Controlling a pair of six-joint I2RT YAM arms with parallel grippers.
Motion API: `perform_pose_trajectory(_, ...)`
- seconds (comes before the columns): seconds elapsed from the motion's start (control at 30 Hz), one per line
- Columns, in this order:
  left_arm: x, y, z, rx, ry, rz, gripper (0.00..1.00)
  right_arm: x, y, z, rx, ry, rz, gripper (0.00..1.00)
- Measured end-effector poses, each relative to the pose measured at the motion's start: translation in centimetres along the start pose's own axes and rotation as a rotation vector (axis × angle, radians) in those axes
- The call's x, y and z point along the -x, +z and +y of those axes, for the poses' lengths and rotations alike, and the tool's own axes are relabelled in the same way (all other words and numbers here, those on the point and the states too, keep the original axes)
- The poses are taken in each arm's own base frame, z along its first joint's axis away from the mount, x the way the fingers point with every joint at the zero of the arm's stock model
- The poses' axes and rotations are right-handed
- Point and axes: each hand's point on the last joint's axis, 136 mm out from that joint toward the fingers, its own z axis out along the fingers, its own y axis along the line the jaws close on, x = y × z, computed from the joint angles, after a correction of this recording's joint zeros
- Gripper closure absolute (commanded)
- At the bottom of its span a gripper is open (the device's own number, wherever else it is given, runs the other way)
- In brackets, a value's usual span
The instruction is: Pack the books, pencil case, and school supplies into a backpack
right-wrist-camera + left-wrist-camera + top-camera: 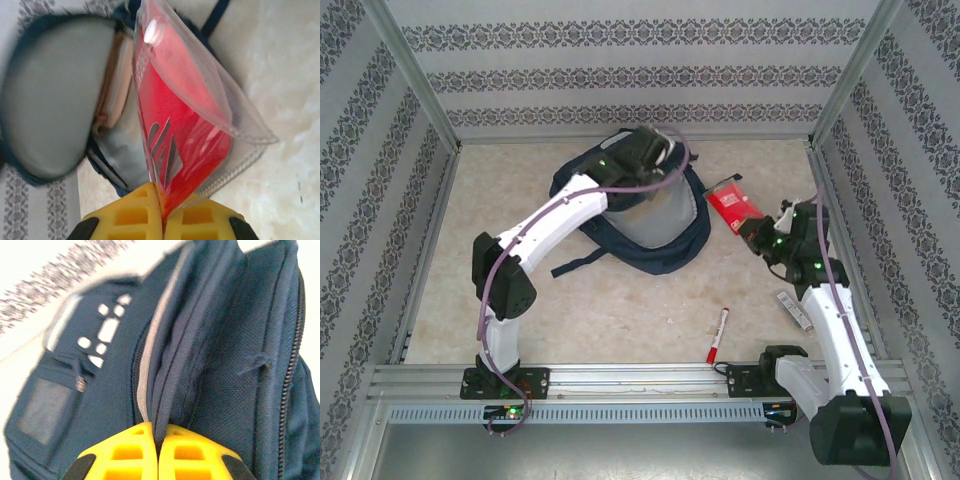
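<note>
Navy fabric at the far middle of the table [600, 310], seen from above: backpack [665, 250] lying flat, mouth open on pale grey lining. Left claw [655, 158] down on the bag's far rim, touching it. Right claw [752, 228] just right of the bag, clamped on the near corner of a clear sleeve [733, 205] with red contents; sleeve beside the bag's right edge, not inside. Marker [718, 335] flat on the table near the front rail, well apart from both claws, between the two arm bases. Small pale oblong [794, 309] close by the right arm.

From the left wrist: yellow fingers [130, 452] pressed together, pinching a dark fold of bag fabric that runs straight up from the tips. Zip line to the right, white patches on the panel to the left, blurred.

From the right wrist: yellow fingers [130, 215] closed on the sleeve's lower corner, sleeve standing up from the tips, snap stud near its top. Bag's open mouth left of the sleeve, grey inside. Pencil case [114, 85] at the opening's right rim, peach-pink, blurred, just beyond the sleeve and apart from the claw.
</note>
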Motion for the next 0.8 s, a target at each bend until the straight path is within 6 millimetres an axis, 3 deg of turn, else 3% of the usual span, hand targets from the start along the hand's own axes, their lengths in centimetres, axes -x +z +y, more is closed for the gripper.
perform_pose_trajectory(0.07,2.2,-1.3,1.5,0.000,-0.073,-0.038,1.00,-1.8,0.8,-0.4,0.000,0.006,0.059,1.00)
perform_pose_trajectory(0.13,3.0,-1.8,1.5,-0.032,-0.120,-0.044,1.00,-3.5,2.2,0.0,0.004,-0.006,0.140,1.00)
perform_pose_trajectory(0.3,2.8,-2.1,-1.3,-0.184,-0.201,-0.015,1.00,-7.2,6.5,1.3,0.009,-0.028,0.291,1.00)
perform_pose_trajectory(0.43,2.0,-1.8,-2.7,-0.254,-0.250,0.024,1.00,-6.3,8.9,1.5,-0.070,-0.008,0.221,1.00)
perform_pose_trajectory(0.5,1.7,-1.7,-3.2,-0.279,-0.274,0.038,1.00,-5.5,9.9,0.8,-0.159,0.013,0.107,1.00)
perform_pose_trajectory(0.63,1.7,-1.4,-4.0,-0.320,-0.315,0.046,1.00,-5.8,11.3,-0.3,-0.315,0.037,-0.050,1.00)
perform_pose_trajectory(0.8,1.4,-0.9,-4.9,-0.364,-0.355,0.058,1.00,-4.5,14.0,0.5,-0.359,0.125,-0.206,0.83)
